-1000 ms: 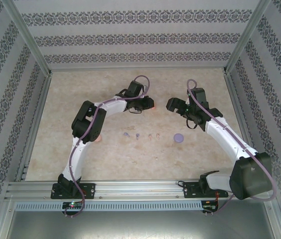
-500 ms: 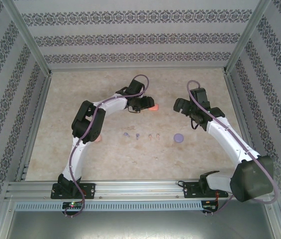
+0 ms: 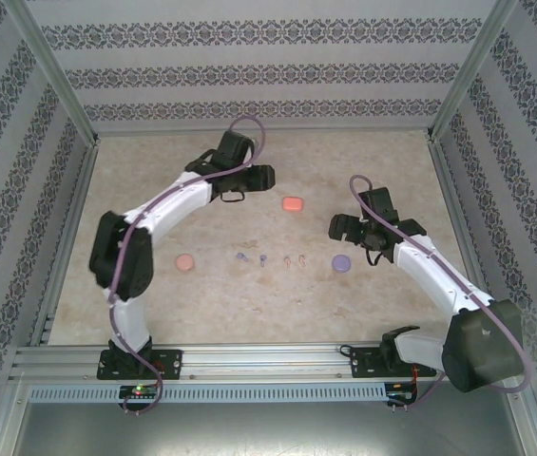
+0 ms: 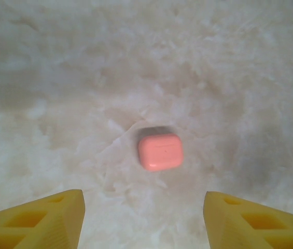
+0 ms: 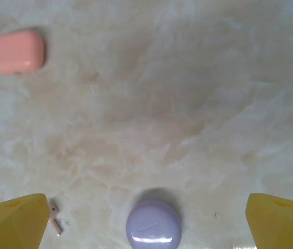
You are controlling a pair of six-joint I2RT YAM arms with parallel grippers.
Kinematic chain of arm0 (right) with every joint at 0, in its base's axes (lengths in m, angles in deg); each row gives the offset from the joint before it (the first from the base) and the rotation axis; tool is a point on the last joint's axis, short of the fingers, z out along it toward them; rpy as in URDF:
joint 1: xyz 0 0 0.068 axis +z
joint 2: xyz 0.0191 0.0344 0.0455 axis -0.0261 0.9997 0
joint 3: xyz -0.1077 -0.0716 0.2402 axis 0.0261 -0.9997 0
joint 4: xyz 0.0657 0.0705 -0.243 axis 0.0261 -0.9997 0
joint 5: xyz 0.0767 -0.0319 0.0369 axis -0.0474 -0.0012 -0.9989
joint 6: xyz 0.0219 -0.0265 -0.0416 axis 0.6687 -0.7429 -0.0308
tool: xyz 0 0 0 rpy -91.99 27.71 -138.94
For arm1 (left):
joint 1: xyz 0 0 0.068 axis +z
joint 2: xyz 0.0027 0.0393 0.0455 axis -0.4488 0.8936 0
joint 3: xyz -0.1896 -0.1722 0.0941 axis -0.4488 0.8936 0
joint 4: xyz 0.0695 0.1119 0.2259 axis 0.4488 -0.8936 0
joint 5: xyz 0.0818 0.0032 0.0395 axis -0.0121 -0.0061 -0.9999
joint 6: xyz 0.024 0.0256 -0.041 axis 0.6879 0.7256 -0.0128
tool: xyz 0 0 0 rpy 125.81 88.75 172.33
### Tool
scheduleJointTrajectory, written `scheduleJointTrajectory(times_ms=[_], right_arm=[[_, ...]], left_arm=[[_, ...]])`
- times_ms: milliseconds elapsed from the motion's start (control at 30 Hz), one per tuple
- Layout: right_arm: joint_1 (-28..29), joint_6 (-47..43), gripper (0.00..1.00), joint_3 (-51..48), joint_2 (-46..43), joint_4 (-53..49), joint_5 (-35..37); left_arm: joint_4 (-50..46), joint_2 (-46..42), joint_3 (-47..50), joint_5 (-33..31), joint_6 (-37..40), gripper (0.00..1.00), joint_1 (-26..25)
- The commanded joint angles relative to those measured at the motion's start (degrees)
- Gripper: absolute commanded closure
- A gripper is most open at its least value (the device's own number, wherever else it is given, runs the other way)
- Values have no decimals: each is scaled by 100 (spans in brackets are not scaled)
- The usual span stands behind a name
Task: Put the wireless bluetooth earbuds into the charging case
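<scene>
From above, you have three cases on the table [image 3: 154,199]: one orange-red square case [image 3: 293,204], one round pink case [image 3: 184,262] and one round purple case [image 3: 341,263]. Between the two round ones lie four earbuds [image 3: 262,258] in a row, two purplish and two pinkish, all outside the cases. Your left gripper [image 3: 260,179] hangs left of the square case.

In the left wrist view, your left gripper [image 4: 143,197] is spread wide and empty, with the closed square case [image 4: 160,151] lying ahead.

In the right wrist view, your right gripper [image 5: 147,197] is spread and empty above the purple case [image 5: 153,225]. One pinkish earbud [image 5: 56,220] lies beside a finger.
</scene>
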Motion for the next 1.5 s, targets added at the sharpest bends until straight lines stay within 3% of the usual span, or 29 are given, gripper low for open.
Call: scheduleJointTrajectory(times_ms=[0, 333, 500, 700, 933, 1300, 1467], right_arm=[[101, -88, 4, -145, -153, -224, -105], [409, -97, 6, 34, -25, -741, -218], [544, -221, 8, 207, 335, -981, -40], [539, -506, 10, 303, 680, -1158, 110], [504, -852, 11, 335, 898, -1274, 35], [512, -1145, 13, 524, 1543, -1238, 16], [601, -1198, 16, 700, 1869, -1229, 26]], left_arm=[[206, -720, 590, -305, 367, 37, 28], [625, -2547, 1905, -676, 361, 20, 33], [560, -3165, 2239, -1132, 390, 0, 89], [295, -3625, 2581, -2037, -214, 1, 207], [3, -3526, 2537, -1835, 324, 0, 243], [351, -3873, 2818, -1814, 245, 0, 248], [-204, -3898, 2471, -1742, 456, 1, 244]])
